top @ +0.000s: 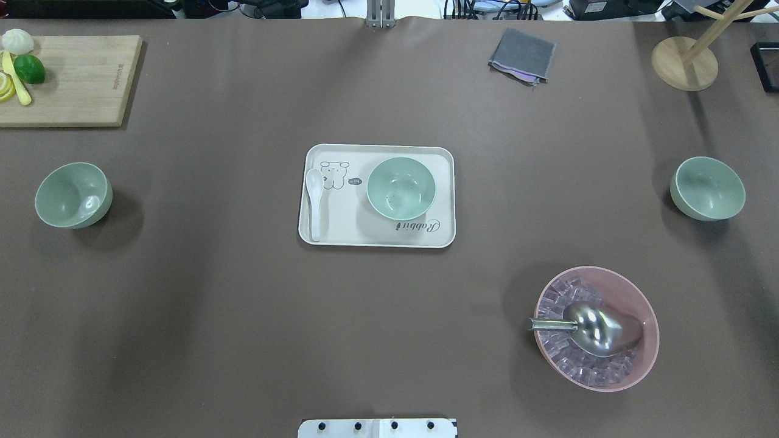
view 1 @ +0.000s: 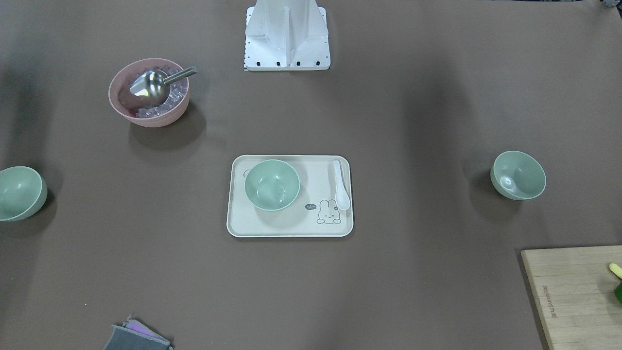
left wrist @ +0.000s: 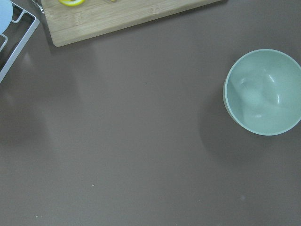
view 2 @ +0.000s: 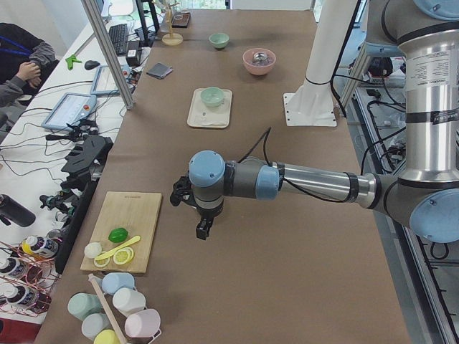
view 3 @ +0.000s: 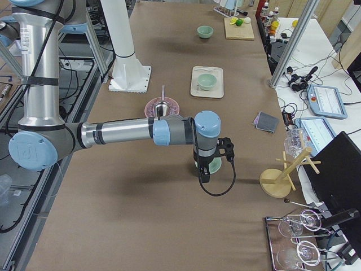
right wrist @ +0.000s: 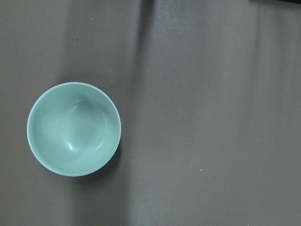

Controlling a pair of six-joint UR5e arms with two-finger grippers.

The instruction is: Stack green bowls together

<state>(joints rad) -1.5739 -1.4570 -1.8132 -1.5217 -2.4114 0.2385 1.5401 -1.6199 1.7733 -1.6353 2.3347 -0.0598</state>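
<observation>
Three green bowls stand apart on the brown table. One green bowl (top: pixel 401 188) sits on the cream tray (top: pixel 377 234) at the centre, beside a white spoon (top: pixel 314 204). A second bowl (top: pixel 73 194) stands at the left end and fills the right side of the left wrist view (left wrist: pixel 264 92). The third bowl (top: pixel 707 188) stands at the right end and lies below the right wrist camera (right wrist: pixel 74 128). My left gripper (view 2: pixel 203 229) and right gripper (view 3: pixel 204 176) hang above the table ends. They show only in the side views, so I cannot tell whether they are open or shut.
A pink bowl (top: pixel 596 328) holding ice cubes and a metal scoop (top: pixel 593 328) stands at the near right. A wooden cutting board (top: pixel 73 79) with a lime and lemon slices lies far left. A grey cloth (top: pixel 522 55) and a wooden stand (top: pixel 684 62) sit at the far right.
</observation>
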